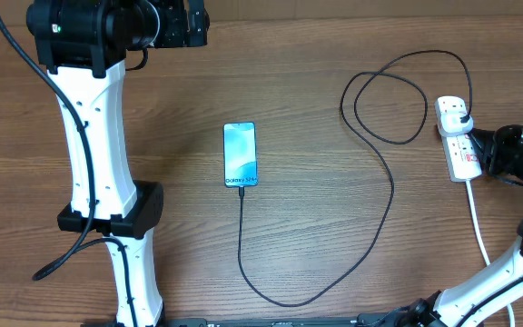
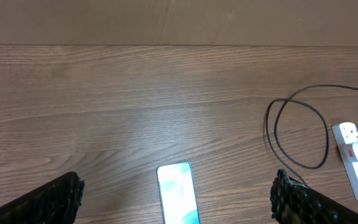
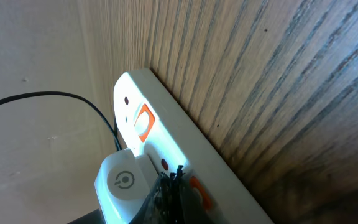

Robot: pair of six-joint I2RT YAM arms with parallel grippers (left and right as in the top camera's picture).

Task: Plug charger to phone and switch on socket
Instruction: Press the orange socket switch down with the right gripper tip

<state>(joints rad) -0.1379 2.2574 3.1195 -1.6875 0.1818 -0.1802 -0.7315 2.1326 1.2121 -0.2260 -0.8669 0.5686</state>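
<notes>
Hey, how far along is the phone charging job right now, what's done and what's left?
Looks done: the charger meets the bottom edge of the phone, and its plug sits in the socket. In hand: the right gripper is at the socket, its tip beside an orange switch. Left: I cannot tell whether that switch is on, so the switching is unconfirmed.

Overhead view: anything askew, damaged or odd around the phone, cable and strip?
Nothing stands out. The phone lies flat and square, the charger cable runs from its bottom edge in slack loops to the socket strip, which sits flat. No damage visible.
</notes>
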